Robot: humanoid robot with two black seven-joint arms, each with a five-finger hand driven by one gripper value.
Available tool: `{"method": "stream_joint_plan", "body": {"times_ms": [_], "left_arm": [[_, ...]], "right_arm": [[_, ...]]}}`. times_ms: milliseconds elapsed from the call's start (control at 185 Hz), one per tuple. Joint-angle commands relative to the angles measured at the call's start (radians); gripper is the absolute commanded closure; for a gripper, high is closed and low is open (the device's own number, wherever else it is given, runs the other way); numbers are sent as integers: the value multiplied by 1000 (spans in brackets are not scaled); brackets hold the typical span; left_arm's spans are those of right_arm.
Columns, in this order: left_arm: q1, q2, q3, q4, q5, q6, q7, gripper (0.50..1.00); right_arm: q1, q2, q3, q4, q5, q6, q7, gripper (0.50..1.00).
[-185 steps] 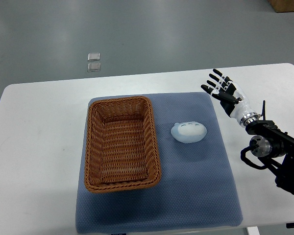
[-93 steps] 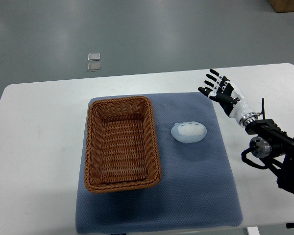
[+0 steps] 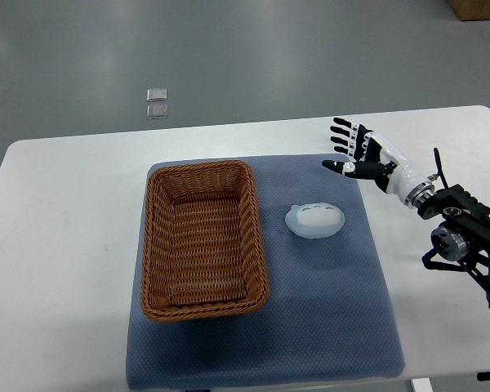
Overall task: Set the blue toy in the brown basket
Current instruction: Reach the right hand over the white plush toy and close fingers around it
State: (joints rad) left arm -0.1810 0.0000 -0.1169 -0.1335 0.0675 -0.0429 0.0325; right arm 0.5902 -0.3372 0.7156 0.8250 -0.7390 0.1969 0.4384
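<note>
**Right hand over the mat's far corner, toy untouched**

The blue toy (image 3: 315,220) lies on the blue mat (image 3: 327,318), just beside the right wall of the brown basket (image 3: 202,238) but apart from it. The right hand (image 3: 361,153) hovers above the far right corner of the mat, beyond the toy and to its right, well clear of it. Its fingers (image 3: 340,137) are spread apart and hold nothing; the thumb points toward the basket side.

Compared with half a second ago, the hand has shifted leftward and a little nearer to the robot, so that it now reaches over the mat's edge, and the wrist and forearm (image 3: 465,229) have swung with it. The toy and the basket lie where they did.

The mat rests on a white table (image 3: 57,245); the basket is empty. On the grey floor beyond the table lie two small clear squares (image 3: 156,104), one behind the other. A brown box corner (image 3: 478,8) shows at the top right edge. Nothing lies between the hand and the toy, nor between the toy and the basket
</note>
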Motion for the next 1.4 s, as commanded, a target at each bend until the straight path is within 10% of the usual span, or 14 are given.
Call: {"method": "stream_joint_plan", "body": {"times_ms": [0,335,1392], "left_arm": [[0,0,0,0,0,0,0,500],[-2,0,0,2,0,0,0,500],[-2,0,0,2,0,0,0,500]], "right_arm": [[20,-49,-41,45,-125,38,23,593],[160,-201,-320,201,-312,44,85,593],[186,-151,-501,138,-507,-114,86,644]]}}
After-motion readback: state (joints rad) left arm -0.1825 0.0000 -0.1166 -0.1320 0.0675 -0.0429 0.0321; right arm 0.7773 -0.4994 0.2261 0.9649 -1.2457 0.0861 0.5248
